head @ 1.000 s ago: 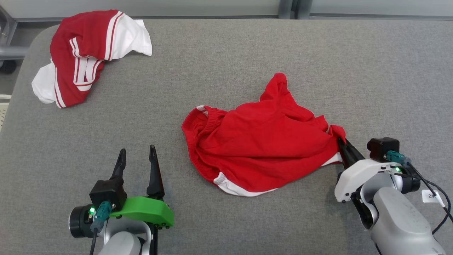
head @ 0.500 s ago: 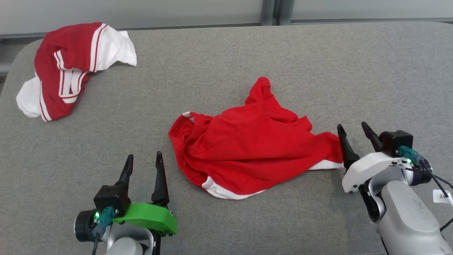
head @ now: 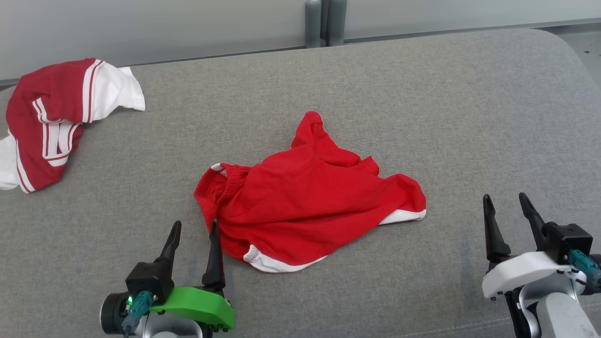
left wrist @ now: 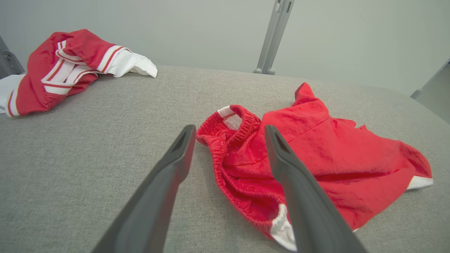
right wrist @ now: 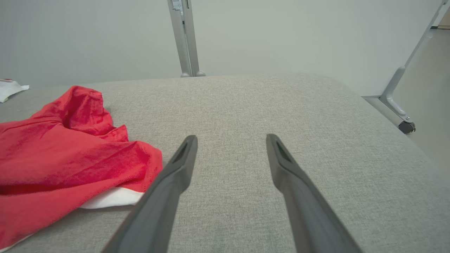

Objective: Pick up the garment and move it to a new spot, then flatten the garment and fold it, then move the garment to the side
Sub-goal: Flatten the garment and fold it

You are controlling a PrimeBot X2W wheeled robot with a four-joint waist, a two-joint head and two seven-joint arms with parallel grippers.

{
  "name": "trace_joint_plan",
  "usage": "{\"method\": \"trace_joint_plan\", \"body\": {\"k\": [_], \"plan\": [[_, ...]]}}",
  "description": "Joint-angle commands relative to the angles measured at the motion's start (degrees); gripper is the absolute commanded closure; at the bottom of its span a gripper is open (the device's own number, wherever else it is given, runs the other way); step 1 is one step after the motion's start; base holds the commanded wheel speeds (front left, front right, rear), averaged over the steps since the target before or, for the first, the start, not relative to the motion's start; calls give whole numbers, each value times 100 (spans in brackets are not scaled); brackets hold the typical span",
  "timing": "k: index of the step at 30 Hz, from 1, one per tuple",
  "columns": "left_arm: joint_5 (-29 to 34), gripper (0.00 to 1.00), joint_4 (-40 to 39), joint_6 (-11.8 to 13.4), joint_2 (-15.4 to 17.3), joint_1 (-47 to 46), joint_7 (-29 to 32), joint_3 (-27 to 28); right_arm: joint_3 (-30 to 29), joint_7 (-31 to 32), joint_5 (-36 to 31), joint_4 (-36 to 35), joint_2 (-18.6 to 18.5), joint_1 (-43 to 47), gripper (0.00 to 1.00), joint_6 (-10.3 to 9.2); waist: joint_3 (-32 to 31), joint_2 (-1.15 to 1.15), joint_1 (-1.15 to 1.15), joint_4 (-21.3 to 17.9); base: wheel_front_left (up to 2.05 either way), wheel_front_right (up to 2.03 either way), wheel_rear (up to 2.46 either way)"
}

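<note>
Crumpled red fabric shorts with white trim [head: 305,211] are laid mid grey fabric-covered table [head: 446,103], not yet flattened or folded; left gripper [head: 196,222] is spread wide, empty, beside the waistband [left wrist: 243,123]; right gripper [head: 504,196] likewise, clear of the hem [right wrist: 112,198]; flattening, folding, side-move are judged outstanding

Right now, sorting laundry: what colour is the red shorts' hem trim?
White trim; clearest in the left wrist view.

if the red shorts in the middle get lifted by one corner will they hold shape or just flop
Probably floppy: the red shorts lie crumpled in soft folds, so a one-corner lift would likely let the rest hang and drag. They look thin and light. Pushed across the grey fabric tabletop, they would likely bunch rather than slide flat.
</note>
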Motion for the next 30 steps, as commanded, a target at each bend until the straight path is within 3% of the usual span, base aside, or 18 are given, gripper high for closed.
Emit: {"method": "trace_joint_plan", "body": {"k": [1, 11, 30], "plan": [[66, 0, -1, -31, -39, 110, -16, 13, -17, 12, -17, -95, 39, 142, 0, 0, -30, 1, 0, -77, 0, 0, 0], [126, 0, -1, -139, -124, 156, -16, 87, 62, 109, -51, -565, 271, 475, 0, 0, -143, 1, 0, -175, 0, 0, 0], [375, 0, -340, -178, -149, 819, -16, 761, 563, 451, -214, -1508, 404, 594, 0, 1, -662, 1, 0, -183, 0, 0, 0]]}}
